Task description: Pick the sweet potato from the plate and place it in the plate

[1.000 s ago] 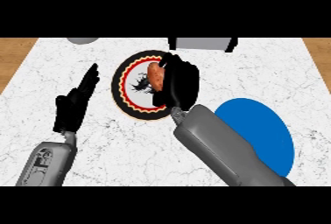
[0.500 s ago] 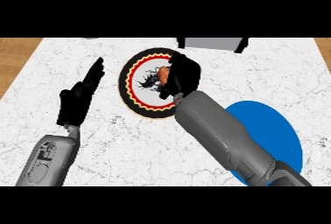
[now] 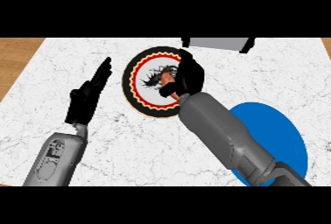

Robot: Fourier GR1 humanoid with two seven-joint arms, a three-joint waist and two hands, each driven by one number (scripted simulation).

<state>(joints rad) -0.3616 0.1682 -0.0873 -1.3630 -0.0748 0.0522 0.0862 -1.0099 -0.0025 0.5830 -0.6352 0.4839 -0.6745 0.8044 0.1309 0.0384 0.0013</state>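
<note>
Head view: our right hand [image 3: 189, 76] curls round the sweet potato [image 3: 168, 82] over the patterned plate [image 3: 141, 98]. The blue plate [image 3: 284, 135] holds nothing. Our left hand [image 3: 87, 98] rests with fingers straight.

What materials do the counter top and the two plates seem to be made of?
Counter top: probably polished marble, white with thin grey veins. Patterned plate: likely glazed ceramic, with black rim and red and yellow zigzag ring. Blue plate: flat uniform colour, plastic or ceramic; I cannot tell which.
</note>
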